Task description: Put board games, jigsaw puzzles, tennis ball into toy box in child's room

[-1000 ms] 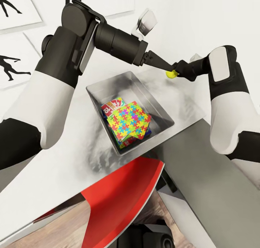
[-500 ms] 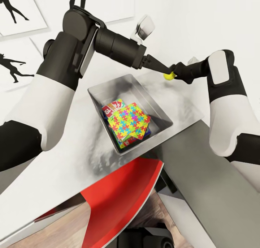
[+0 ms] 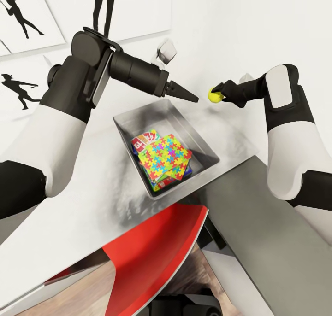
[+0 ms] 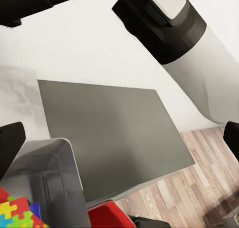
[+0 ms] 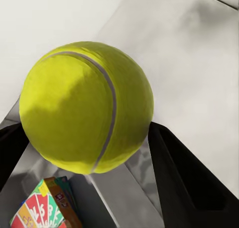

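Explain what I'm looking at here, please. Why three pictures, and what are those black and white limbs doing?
This is a simulated two-armed robot. The big picture comes from a camera on its head; the two smaller ones come from cameras by each arm's end effector. On the pale table sits a grey toy box holding colourful jigsaw puzzles on top of board games. The right end effector grips a yellow tennis ball above the table, beside the box. The left end effector holds nothing, its fingers spread wide.

No lettering on the board games (image 3: 144, 140) reads clearly.
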